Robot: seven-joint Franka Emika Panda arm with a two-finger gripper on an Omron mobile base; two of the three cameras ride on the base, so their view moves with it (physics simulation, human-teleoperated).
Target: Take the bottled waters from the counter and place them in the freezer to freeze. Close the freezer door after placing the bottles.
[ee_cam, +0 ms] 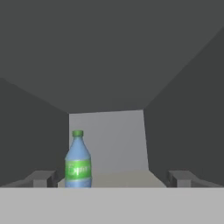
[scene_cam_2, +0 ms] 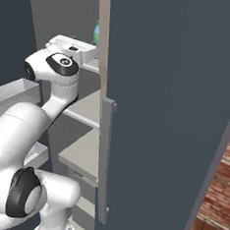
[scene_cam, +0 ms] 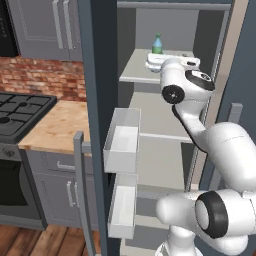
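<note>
Bottle [scene_cam: 157, 44], blue-tinted with green cap, stands upright on the freezer's upper shelf [scene_cam: 132, 67], near its front edge; freezer door [scene_cam: 95, 100] open. Right base view: gripper body at the shelf's front edge. Hand view: gripper [ee_cam: 113, 178] spread wide, empty, bottle between fingertips [ee_cam: 41, 178], left of centre. Likely light, rigid, slippery; grasp mid-body at label.
</note>
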